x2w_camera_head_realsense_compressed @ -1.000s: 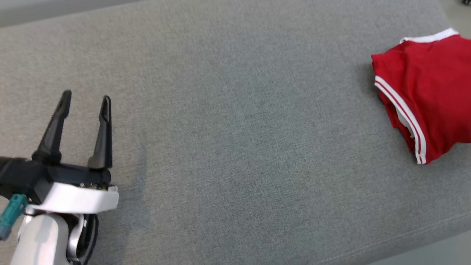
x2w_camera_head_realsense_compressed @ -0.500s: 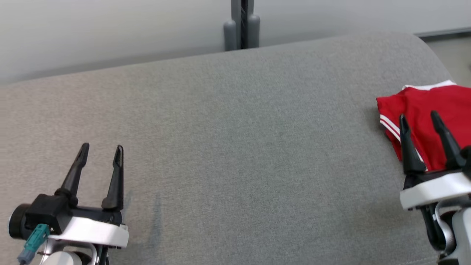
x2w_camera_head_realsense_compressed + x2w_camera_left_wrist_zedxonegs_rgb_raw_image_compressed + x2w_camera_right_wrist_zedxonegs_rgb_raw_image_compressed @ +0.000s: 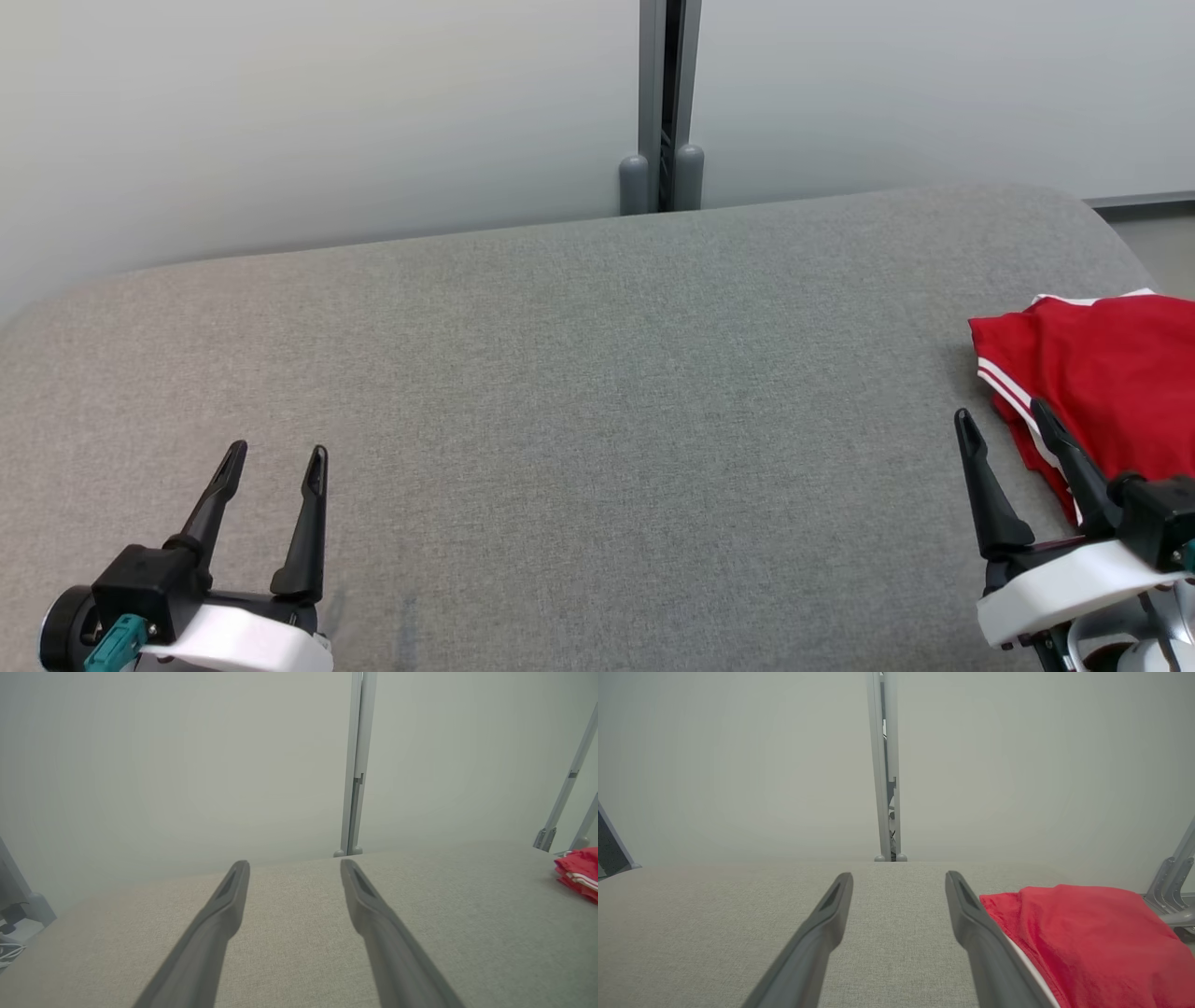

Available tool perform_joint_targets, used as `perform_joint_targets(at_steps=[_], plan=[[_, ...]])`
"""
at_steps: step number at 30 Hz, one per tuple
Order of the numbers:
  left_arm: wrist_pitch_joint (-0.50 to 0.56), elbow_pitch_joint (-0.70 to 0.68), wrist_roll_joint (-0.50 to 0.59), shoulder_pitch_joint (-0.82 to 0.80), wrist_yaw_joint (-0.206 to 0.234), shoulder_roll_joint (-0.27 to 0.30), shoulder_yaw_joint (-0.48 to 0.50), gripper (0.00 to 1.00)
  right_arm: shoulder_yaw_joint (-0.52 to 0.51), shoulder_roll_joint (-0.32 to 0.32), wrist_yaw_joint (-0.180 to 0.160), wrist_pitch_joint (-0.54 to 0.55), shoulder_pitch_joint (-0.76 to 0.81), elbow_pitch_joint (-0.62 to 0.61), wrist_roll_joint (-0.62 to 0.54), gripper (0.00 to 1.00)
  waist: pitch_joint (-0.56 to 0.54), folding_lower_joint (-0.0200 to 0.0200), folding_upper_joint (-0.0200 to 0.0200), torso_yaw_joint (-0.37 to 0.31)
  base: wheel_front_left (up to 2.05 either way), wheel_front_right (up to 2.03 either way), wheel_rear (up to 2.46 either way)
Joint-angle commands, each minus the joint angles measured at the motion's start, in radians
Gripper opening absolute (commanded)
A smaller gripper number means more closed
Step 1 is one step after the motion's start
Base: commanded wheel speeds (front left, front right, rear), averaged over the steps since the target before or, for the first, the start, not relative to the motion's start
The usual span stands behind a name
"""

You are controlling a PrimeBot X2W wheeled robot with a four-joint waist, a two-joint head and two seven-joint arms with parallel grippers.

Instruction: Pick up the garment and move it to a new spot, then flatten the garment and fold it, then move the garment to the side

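The garment (image 3: 1106,387) is red with white stripes and lies folded in a bundle at the right end of the grey fabric surface (image 3: 597,373). It shows as a small red stack (image 3: 579,875) at the far right of the left wrist view and as a red mound (image 3: 1092,938) beside the right fingers. My right gripper (image 3: 1001,426) stands open at the lower right, just in front of the garment's near left corner, nothing between its fingers. My left gripper (image 3: 278,454) is open at the lower left, far from the garment, holding nothing.
A pale wall with a grey vertical post (image 3: 661,103) runs behind the surface's far edge. Grey metal frame legs (image 3: 1174,877) stand past the right end. The surface's rounded right corner (image 3: 1097,219) lies close to the garment.
The head camera has tilted upward, bringing the wall and post into view. The right gripper has come into view and now sits lower, by the garment's near corner. Both grippers stay open.
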Motion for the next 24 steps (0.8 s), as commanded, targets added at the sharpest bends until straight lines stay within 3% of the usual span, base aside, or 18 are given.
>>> perform_joint_targets(at_steps=[1, 11, 24], plan=[[0.001, -0.003, -0.002, 0.008, 0.008, 0.007, 0.004, 1.0, -0.002, -0.001, 0.0, 0.007, 0.015, -0.015, -0.011, 1.0, -0.009, 0.0, -0.0001, 0.005, 0.0, 0.0, 0.0], [-0.002, -0.007, -0.007, 0.029, 0.034, 0.022, 0.024, 1.0, -0.031, 0.009, 0.0, 0.054, 0.069, -0.105, -0.02, 1.0, -0.024, 0.0, -0.0001, 0.025, 0.0, 0.0, 0.0], [0.004, -0.014, -0.015, 0.03, 0.055, 0.038, 0.04, 1.0, -0.046, 0.02, 0.0, 0.069, 0.082, -0.124, -0.019, 1.0, -0.024, 0.0, -0.0001, 0.031, 0.0, 0.0, 0.0]])
